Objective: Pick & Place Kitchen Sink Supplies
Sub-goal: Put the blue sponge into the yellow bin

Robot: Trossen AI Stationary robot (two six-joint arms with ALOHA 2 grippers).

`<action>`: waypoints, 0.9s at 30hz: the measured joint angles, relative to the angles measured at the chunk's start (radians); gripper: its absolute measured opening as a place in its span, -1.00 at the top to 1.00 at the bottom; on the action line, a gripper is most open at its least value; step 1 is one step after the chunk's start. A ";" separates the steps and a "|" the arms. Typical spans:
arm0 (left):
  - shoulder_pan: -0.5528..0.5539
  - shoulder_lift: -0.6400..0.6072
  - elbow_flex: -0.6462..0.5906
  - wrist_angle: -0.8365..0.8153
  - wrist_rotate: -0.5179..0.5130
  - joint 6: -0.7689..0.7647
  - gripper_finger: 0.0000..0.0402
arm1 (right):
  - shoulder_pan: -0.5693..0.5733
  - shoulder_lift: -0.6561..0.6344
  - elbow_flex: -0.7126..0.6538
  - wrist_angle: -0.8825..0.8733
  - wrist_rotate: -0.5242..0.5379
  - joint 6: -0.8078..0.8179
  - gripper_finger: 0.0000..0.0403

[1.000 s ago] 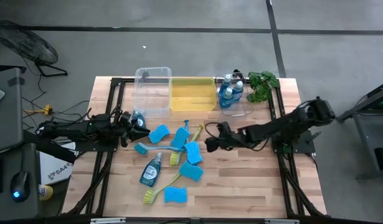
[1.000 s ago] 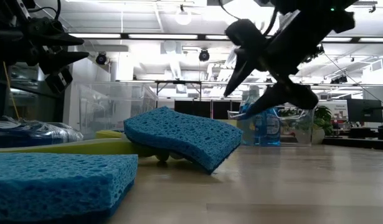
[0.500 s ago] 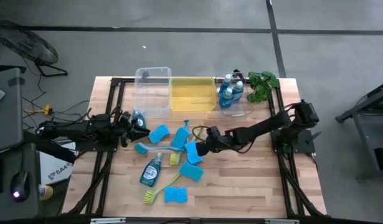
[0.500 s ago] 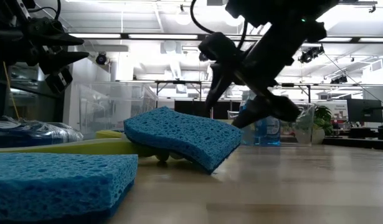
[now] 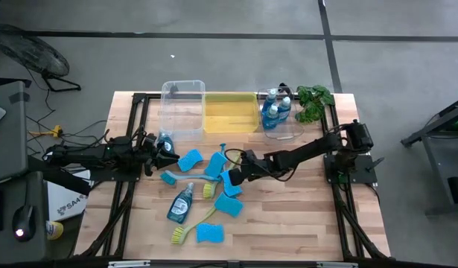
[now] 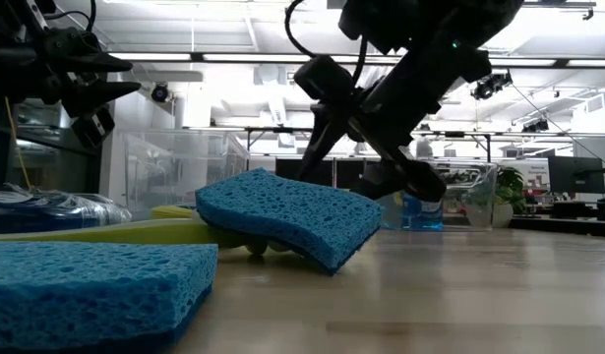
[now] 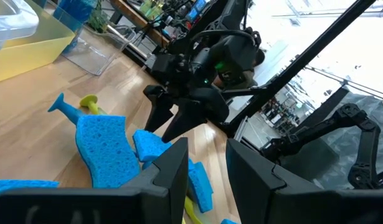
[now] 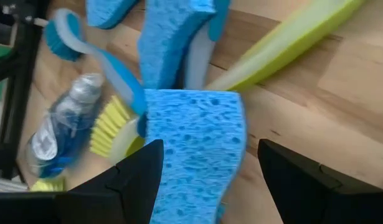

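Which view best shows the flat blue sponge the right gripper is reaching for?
The right wrist view: the flat blue rectangular sponge fills the gap between the open right gripper fingers. The high view shows it small at the gripper tip. The left wrist view catches it partly hidden. In the low view I cannot single it out.

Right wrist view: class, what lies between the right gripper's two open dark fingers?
A flat blue rectangular sponge lies between the right gripper's fingers, with bare wooden table beside it; the right wrist view shows this.

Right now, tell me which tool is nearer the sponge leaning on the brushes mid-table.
Right. The right tool hangs open over that sponge; the left tool waits off toward the table's left edge.
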 joint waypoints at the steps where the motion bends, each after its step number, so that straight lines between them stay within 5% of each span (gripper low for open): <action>1: 0.000 0.000 0.000 0.000 0.000 0.000 0.48 | 0.000 0.000 0.000 0.002 -0.004 -0.006 -0.27; 27: 0.000 0.000 0.000 0.000 -0.003 0.000 0.48 | -0.020 0.000 -0.001 0.041 -0.033 -0.090 0.11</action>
